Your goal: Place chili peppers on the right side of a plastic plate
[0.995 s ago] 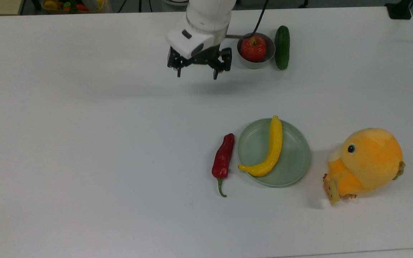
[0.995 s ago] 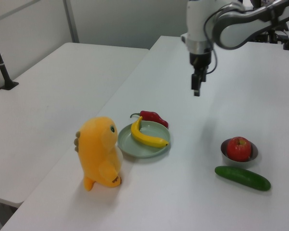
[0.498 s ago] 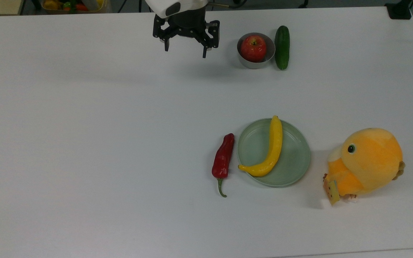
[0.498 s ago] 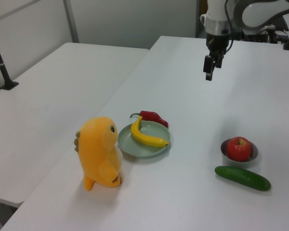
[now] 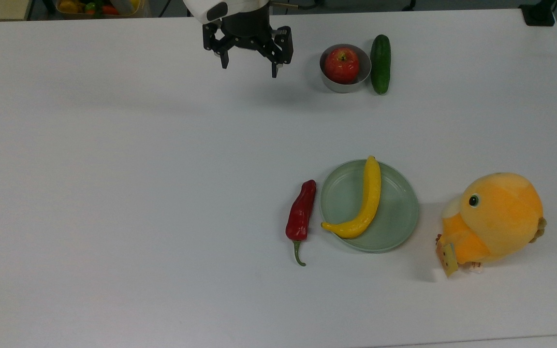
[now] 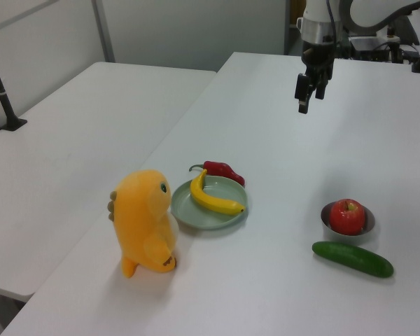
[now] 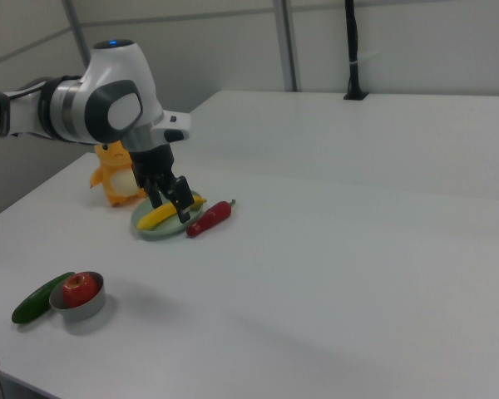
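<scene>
Hanging above the white table (image 5: 114, 193) near the far edge in the top view, gripper (image 5: 248, 68) with fingers spread apart and nothing between them. Seen raised well clear of the tabletop in the left view (image 6: 304, 98), and in the right view (image 7: 171, 202) overlapping the plate from the camera's angle.

Lying flat on the table, chili (image 5: 301, 210) just beside the plate (image 5: 394, 212), on the top view's left of it, close to the rim; whether touching cannot be told. Thin green stem pointing toward the near edge in the top view. In the left view, chili (image 6: 222, 170) behind the plate (image 6: 208, 217); in the right view, chili (image 7: 209, 219) on the right view's right of the plate (image 7: 156, 231).

Resting across the plate, a yellow banana (image 5: 364, 203), curved, one tip over the far rim.

Standing near the plate on the top view's right, an orange plush toy (image 5: 493, 220) with a small yellow tag at its base; no writing readable on it.

Sitting well apart from the plate, near the far edge, a small metal bowl (image 5: 332, 83) holding a red apple (image 5: 342, 65), with a dark green cucumber (image 5: 380, 64) just beside it on the top view's right.
</scene>
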Motion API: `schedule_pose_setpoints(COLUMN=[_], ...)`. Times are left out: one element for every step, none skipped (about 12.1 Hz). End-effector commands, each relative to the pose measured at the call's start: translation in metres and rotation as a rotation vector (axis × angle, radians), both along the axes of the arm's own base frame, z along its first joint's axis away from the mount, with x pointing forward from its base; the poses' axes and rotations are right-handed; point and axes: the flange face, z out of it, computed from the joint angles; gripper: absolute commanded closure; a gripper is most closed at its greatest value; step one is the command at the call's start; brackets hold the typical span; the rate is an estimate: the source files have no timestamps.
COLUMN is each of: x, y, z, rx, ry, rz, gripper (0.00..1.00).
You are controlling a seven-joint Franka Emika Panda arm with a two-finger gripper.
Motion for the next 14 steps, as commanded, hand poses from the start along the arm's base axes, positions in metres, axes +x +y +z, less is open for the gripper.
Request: schedule_pose_setpoints(x=[-0.0068, -0.0084, -0.0092, -0.0107, -0.0108, -0.0105, -0.0106, -0.0114, -0.0113, -0.0107, -0.0113, -0.0131, -0.0137, -0.0132], y=[0.0057, 0.0071, 0.0062, 0.0061, 0.0059, 0.006, 0.0061, 0.0066, 0.0064, 0.0057, 0.0065, 0.0062, 0.007, 0.0071], z=[-0.0242, -0.0249, -0.0258, -0.0272, -0.0273, -0.028, -0.0282, -0.0292, -0.0272, -0.0258, -0.0262, -0.0278, -0.0286, -0.0292], rx=[0.019, 0.014, 0.01, 0.006, 0.004, 0.004, 0.005, 0.002, -0.003, -0.001, -0.001, -0.002, -0.002, -0.002], ry=[-0.015, -0.007, 0.001, 0.019, 0.021, 0.021, 0.022, 0.027, 0.025, 0.023, 0.028, 0.045, 0.048, 0.046], rz=[0.014, 0.065, 0.152, 0.205, 0.218, 0.219, 0.219, 0.225, 0.245, 0.243, 0.24, 0.245, 0.248, 0.252], gripper=[0.0, 0.0, 0.0, 0.0, 0.0, 0.0, 0.0, 0.0, 0.0, 0.0, 0.0, 0.0, 0.0, 0.0])
